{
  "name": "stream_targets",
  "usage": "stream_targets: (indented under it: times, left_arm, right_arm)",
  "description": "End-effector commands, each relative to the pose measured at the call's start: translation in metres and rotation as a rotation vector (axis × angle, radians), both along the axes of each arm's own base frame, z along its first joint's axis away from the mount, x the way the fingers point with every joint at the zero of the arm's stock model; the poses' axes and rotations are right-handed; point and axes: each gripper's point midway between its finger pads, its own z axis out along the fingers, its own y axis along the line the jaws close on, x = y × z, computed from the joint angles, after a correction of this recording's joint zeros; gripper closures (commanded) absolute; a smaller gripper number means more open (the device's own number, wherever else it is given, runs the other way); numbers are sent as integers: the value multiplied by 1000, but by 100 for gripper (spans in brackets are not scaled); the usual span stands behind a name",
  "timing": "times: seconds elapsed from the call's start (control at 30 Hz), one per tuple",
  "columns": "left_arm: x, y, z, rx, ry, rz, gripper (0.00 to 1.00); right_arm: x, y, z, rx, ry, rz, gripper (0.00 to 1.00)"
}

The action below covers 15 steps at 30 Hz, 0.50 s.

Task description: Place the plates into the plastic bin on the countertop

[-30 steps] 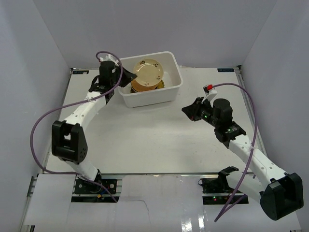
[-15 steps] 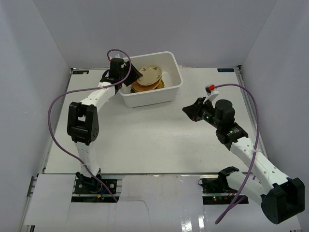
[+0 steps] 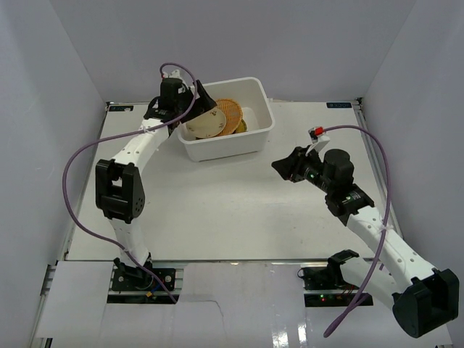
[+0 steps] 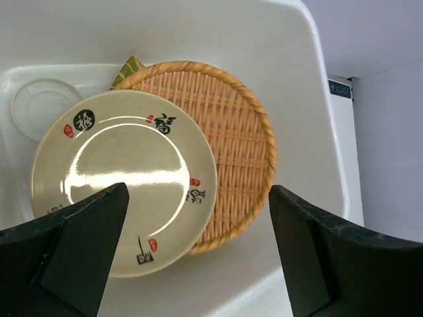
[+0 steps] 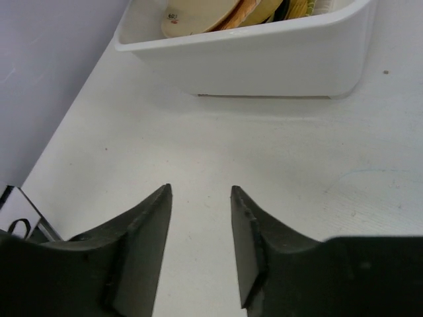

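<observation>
We see the white plastic bin (image 3: 239, 145) sitting on the counter (image 3: 217, 210), close to the far edge and a little left of the middle. The plates are inside it.

On top is a beige plate (image 4: 122, 195) with black writing and small red marks around its rim. It lies partly over an orange woven round tray (image 4: 231, 152), which peeks out on its right side. A small green corner (image 4: 129, 66) of another dish shows behind the two of them. We cannot tell what else is under them.

The left claw (image 4: 198, 191) hangs over the left end of the bin, right above the beige plate. Its two black fingers (image 4: 73, 254) are spread wide apart. Nothing is between them, and we do not see them touch the plate.

The right claw (image 3: 285, 167) is over the right half of the counter, well apart from the bin, and it points toward the bin. From its own camera we see its fingers (image 5: 142, 244) a little way apart, with only bare counter showing in the gap. It holds nothing.

A purple cable (image 3: 72, 170) loops out from the left arm, and one more (image 3: 377, 181) runs along the right arm. Pale grey walls (image 3: 43, 109) stand around the counter.
</observation>
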Motion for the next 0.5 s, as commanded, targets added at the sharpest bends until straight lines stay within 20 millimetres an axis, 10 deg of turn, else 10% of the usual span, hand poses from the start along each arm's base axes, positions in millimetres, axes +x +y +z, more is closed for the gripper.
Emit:
stream_targets:
  times: [0.0,0.23,0.47]
  left_arm:
    - [-33,0,90,49,-203,-65,2]
    - [-116,0,140,55,-354,-193,2]
    - [-203,19,140,18,-404,-236,2]
  right_arm:
    - [3,1,40,31,-99,-6,50]
    - [2,1,70,50,-191,3,4]
    - [-1,-21,87,25,-269,-91,10]
